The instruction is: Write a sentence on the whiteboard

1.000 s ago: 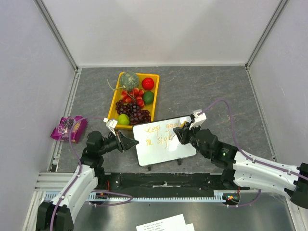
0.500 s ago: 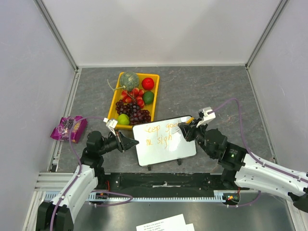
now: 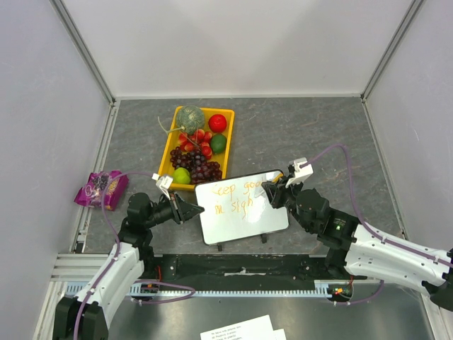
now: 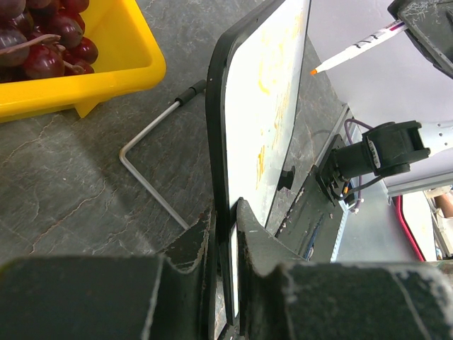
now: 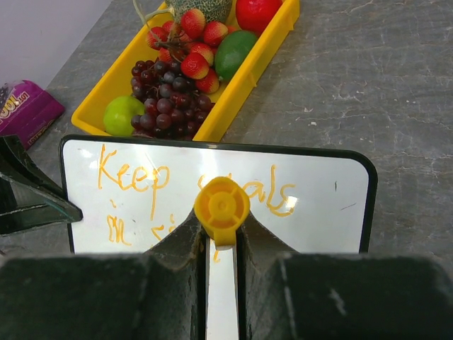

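The whiteboard (image 3: 248,218) stands tilted on its feet near the table's front edge. My left gripper (image 3: 192,210) is shut on its left edge; in the left wrist view the dark frame sits pinched between the jaws of that gripper (image 4: 225,212). The sentence (image 3: 232,197) is in orange, two lines, reading "Keep goals" over "in sigh" (image 5: 133,180). My right gripper (image 3: 274,191) is shut on a white marker with a yellow end (image 5: 221,205). Its orange tip (image 4: 313,71) hangs just off the whiteboard's (image 4: 272,106) right part.
A yellow tray (image 3: 167,145) of grapes, strawberries, limes, a melon and a red fruit lies just behind the board. A purple snack bag (image 3: 101,188) lies at the left wall. Printed paper sheets (image 3: 241,329) lie below the arm bases. A wire leg (image 4: 152,191) props the board from behind.
My right arm has risen a little and shifted slightly to the right, keeping the marker near the written area. The left gripper and the board have not moved.
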Controlling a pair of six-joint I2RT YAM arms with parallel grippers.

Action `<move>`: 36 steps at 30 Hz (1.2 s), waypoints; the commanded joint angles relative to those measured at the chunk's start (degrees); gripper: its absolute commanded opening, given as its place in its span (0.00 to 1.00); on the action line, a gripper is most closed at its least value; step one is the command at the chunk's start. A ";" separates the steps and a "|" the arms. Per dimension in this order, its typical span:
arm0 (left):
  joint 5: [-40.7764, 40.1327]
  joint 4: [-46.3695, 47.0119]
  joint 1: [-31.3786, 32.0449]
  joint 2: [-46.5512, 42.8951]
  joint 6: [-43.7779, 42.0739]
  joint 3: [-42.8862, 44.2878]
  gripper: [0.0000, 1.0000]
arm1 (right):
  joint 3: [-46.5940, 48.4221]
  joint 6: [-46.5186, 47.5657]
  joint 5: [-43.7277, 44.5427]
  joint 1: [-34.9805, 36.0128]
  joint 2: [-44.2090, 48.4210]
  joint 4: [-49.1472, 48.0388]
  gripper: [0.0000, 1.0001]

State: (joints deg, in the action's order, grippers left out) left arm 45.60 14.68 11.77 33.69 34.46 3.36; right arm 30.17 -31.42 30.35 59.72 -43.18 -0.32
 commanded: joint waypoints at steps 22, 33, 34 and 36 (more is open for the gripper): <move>-1.31 1.49 -0.08 -0.29 -1.85 -0.10 0.02 | -3.27 -0.66 0.67 -0.22 -3.32 -5.40 0.00; -1.40 1.49 -0.08 -0.47 -1.76 -0.19 0.02 | -4.25 -0.75 4.28 -0.31 -2.18 -2.85 0.00; -1.40 1.41 -0.08 -0.47 -1.76 -0.10 0.02 | -4.16 -0.75 4.63 -0.40 -1.83 -2.41 0.00; -1.31 1.49 0.01 -0.38 -1.76 -0.19 0.02 | -3.98 -0.66 5.51 -0.48 -1.30 -1.45 0.00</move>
State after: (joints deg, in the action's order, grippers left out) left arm 45.58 14.68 11.77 33.69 34.46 3.36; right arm 26.68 -32.56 31.11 59.72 -45.67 -4.51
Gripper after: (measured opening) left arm 0.174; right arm 0.203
